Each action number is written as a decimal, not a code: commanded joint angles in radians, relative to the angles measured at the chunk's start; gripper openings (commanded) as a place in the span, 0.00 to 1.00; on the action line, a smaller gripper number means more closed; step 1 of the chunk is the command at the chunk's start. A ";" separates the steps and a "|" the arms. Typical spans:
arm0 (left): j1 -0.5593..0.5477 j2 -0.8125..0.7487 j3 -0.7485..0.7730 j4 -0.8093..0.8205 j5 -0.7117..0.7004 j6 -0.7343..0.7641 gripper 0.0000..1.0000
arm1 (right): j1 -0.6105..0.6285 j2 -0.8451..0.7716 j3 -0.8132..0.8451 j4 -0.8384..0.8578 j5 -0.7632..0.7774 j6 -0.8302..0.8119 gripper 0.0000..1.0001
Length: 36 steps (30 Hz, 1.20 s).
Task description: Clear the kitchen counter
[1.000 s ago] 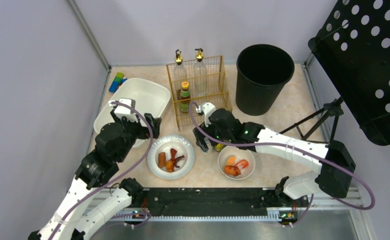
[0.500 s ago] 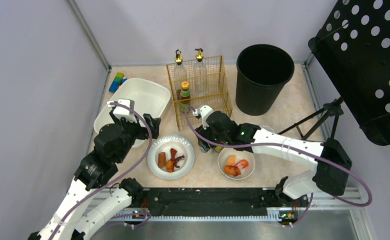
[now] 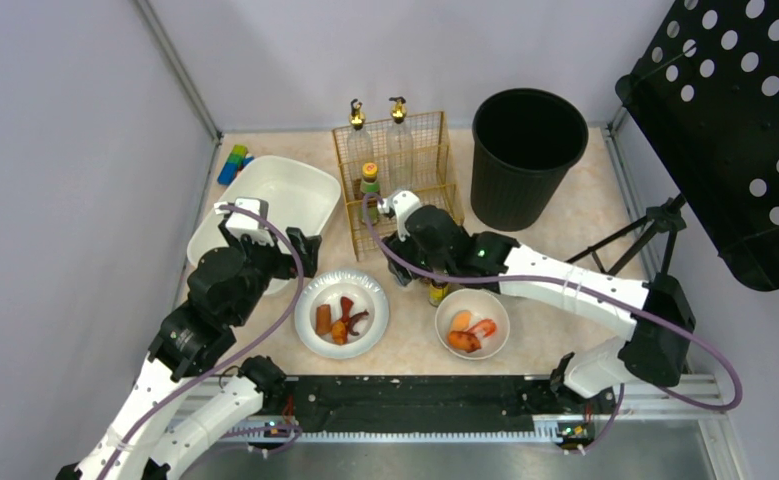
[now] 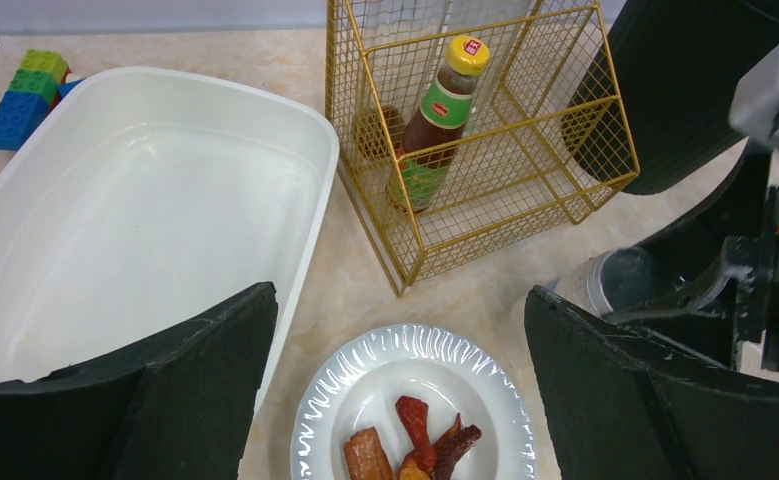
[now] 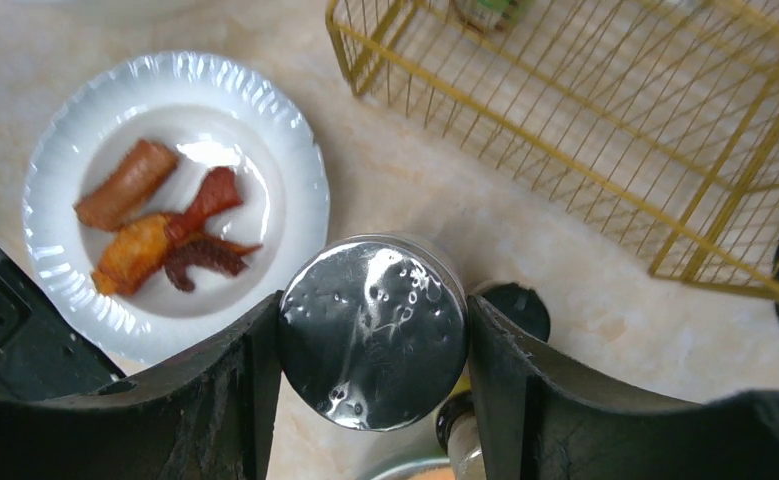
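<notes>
From above, the kitchen counter (image 3: 565, 235) carries a white tub (image 3: 285, 190) at the left, a gold wire rack (image 3: 443, 165) of bottles at the back, a black bin (image 3: 528, 150) to its right, and, nearest the arms, a plate (image 3: 310, 295) and a bowl (image 3: 495, 305), both holding food scraps. The right gripper (image 3: 412, 268) reaches in low between the rack and the bowl, with a small dark-capped bottle (image 3: 437, 292) just beside it; its own wrist hides what it carries. The left gripper (image 3: 303, 255) hangs over the gap between tub and plate, well apart from the right one, probably parked out of its way. In the left wrist view its fingers (image 4: 205, 360) are spread wide with nothing between them, framing the plate's rim and the tub's edge. The rack holds a sauce bottle (image 4: 435, 120) with a yellow cap leaning inside the front section, and coloured blocks (image 4: 25, 95) lie behind the tub. At the right a translucent jar (image 4: 615, 285) shows in the other arm's grip. The right wrist view settles this: the jar's shiny metal lid fills the space between the two black fingers (image 5: 250, 400), which press on it from both sides, clenched around its body. It sits just in front of the rack's open corner, but the likely aim is to set it down on the counter with the other small jars. Whether its base touches the counter cannot be told. The plate and bowl are not yet dealt with.
</notes>
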 commanded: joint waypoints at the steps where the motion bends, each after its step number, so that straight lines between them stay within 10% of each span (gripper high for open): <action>1: 0.006 -0.008 0.008 0.020 0.009 0.006 0.98 | 0.014 -0.012 0.161 0.058 0.056 -0.030 0.32; 36: 0.006 -0.011 0.009 0.020 0.027 0.005 0.98 | -0.317 0.319 0.686 0.116 0.009 -0.041 0.25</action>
